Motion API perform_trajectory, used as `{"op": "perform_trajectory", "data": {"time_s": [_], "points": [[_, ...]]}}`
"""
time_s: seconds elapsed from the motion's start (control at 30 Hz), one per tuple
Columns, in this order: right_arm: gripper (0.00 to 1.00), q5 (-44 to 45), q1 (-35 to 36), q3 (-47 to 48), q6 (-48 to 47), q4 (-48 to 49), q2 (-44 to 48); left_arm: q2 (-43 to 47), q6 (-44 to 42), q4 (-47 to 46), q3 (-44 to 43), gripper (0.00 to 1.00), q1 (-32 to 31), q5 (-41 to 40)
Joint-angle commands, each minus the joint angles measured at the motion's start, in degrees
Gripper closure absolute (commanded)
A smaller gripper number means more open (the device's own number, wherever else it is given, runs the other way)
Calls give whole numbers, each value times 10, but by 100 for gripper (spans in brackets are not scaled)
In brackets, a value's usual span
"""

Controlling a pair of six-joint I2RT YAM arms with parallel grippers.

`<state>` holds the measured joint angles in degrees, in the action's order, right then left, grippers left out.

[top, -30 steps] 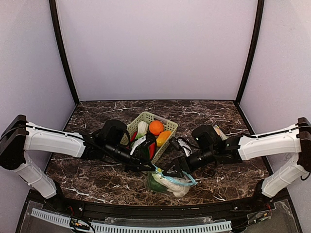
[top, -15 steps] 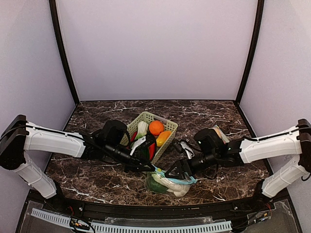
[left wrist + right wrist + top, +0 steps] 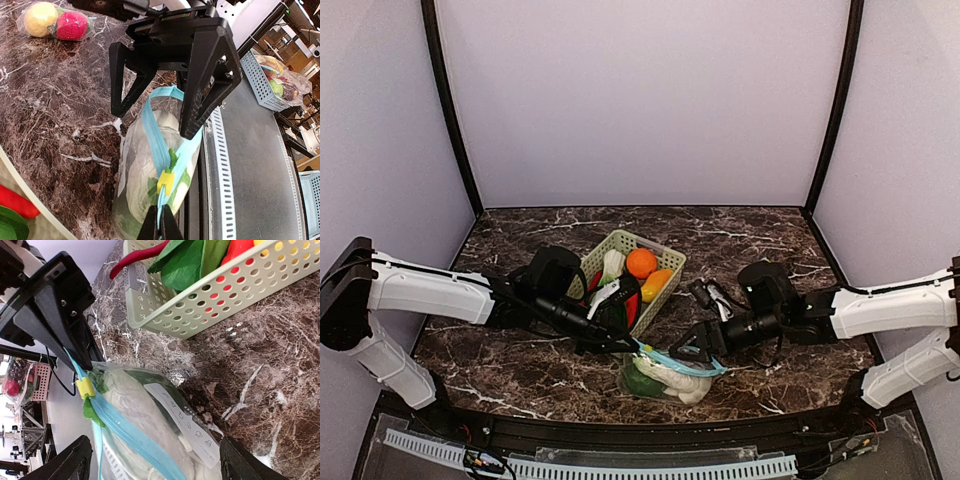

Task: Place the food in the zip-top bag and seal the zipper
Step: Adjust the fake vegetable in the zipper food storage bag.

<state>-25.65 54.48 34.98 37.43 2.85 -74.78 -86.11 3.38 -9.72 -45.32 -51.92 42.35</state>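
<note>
The clear zip-top bag (image 3: 665, 380) lies near the front edge with a blue zipper strip and a yellow slider (image 3: 166, 181). Inside it are a white radish (image 3: 145, 165) and leafy greens. My left gripper (image 3: 630, 345) is shut on the zipper strip's end (image 3: 160, 227), just behind the slider. My right gripper (image 3: 690, 347) is open and empty, its jaws wide either side of the bag's far end (image 3: 155, 470), not touching it. The bag mouth gapes ahead of the slider. More food sits in the green basket (image 3: 665, 256): an orange (image 3: 641, 262), radish, red chilli and greens.
A second small bag holding a yellow and a pink ball (image 3: 55, 22) lies on the marble top behind the right arm. The basket (image 3: 200, 305) stands close behind the bag. The table's front rail (image 3: 220, 165) runs right beside the bag.
My right arm has drawn back to the right, away from the bag's mouth, with its jaws open. My left gripper and the bag have stayed put.
</note>
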Motion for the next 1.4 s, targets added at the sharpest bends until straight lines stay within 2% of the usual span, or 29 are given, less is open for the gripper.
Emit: {"op": "perform_trajectory", "data": {"time_s": [0.0, 0.3, 0.6, 1.03, 1.37], "points": [[13, 0, -9, -13, 8, -7, 37, 21, -9, 5, 4, 99, -1, 3], [14, 26, -6, -25, -15, -61, 4, 21, -9, 2, 4, 99, -1, 3], [14, -26, 4, 2, -5, 19, -41, 24, -8, 7, 4, 99, 0, 3], [14, -21, 16, 51, 5, 47, -114, 31, -10, 8, 7, 99, -1, 1], [14, -30, 34, 52, 32, 80, -123, 26, -9, 0, 9, 99, -1, 1]]}}
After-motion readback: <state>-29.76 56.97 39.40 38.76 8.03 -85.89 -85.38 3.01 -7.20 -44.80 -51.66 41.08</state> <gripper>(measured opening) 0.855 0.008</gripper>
